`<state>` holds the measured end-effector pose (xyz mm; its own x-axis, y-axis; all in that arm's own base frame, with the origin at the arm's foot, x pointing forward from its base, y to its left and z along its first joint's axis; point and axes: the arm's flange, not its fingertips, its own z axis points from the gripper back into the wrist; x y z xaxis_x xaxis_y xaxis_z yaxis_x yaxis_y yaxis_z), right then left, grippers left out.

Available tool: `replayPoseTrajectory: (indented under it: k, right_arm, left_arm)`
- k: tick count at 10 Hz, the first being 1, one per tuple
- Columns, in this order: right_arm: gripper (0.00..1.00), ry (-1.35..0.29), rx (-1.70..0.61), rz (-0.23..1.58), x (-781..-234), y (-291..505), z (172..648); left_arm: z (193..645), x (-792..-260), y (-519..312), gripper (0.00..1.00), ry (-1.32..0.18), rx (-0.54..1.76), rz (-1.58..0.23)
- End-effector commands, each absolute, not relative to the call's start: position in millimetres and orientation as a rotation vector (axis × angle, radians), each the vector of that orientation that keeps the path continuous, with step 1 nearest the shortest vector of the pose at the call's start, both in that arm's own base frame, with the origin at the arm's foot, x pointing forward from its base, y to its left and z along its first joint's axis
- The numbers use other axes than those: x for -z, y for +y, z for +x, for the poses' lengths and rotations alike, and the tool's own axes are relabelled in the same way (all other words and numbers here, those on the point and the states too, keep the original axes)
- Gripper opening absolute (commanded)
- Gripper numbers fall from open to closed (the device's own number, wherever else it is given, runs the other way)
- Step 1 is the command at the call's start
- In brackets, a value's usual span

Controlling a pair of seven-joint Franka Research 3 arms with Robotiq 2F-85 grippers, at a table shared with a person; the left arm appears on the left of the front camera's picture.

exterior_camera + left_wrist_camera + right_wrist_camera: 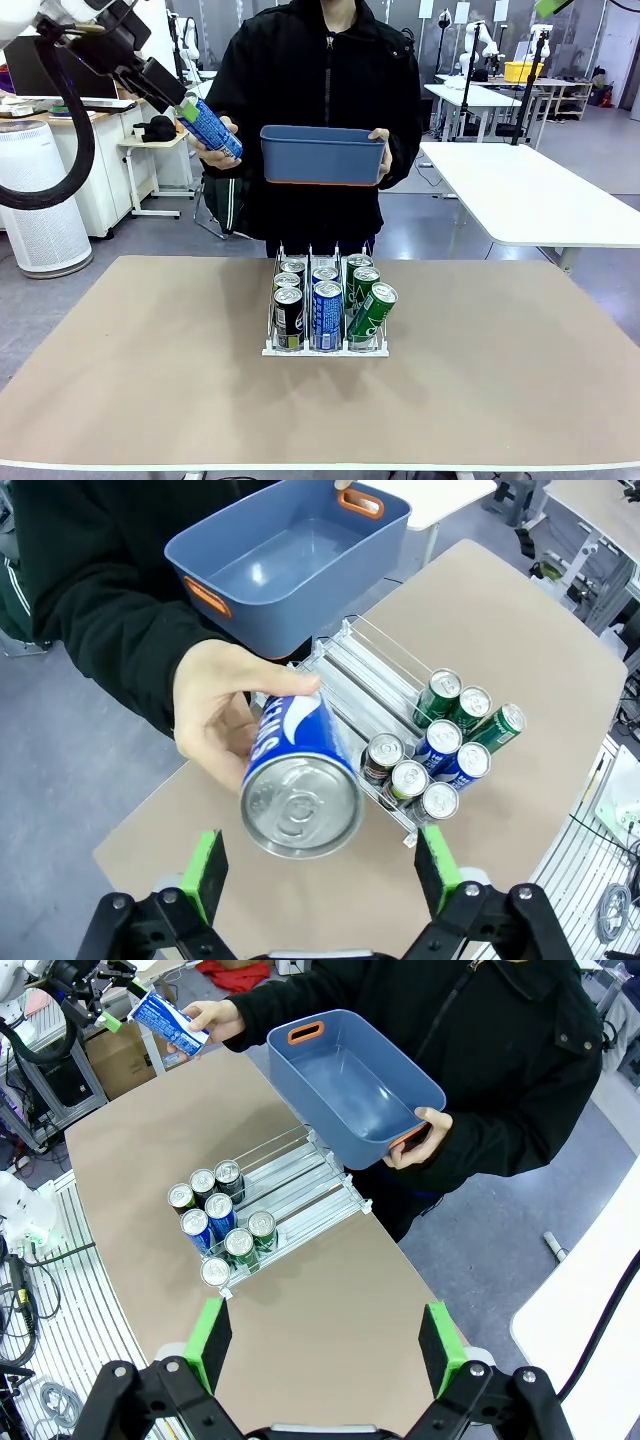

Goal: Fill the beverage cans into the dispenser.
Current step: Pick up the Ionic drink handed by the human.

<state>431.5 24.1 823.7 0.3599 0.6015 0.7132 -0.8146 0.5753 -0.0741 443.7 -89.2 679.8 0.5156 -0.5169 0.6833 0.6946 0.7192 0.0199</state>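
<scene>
can (300,780): blue, silver top toward left gripper (320,870), axis tilted
jaws: we see both grippers' wide apart, nothing clamped

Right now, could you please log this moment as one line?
person's hand offers blue can | left gripper open near it | right gripper open, above table | dispenser part-filled

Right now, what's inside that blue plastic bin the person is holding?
Nothing: the blue rectangular plastic bin, seen from above in both wrist views, shows a bare floor. From the front its wall hides the inside.
</scene>
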Motion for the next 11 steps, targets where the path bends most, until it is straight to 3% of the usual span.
replayPoseTrajectory:
  k: [1, 11]
  right_arm:
    - [1.00, -0.761, -0.929, 0.316, -822.1, 25.2, 429.3]
    - [1.00, -0.761, -0.929, 0.316, -822.1, 25.2, 429.3]
  left_arm:
    - [448.3, -670.9, -81.4, 1.00, -0.760, 0.727, -0.295]
    - [481.4, -665.1, -89.4, 1.00, -0.779, 0.775, -0.341]
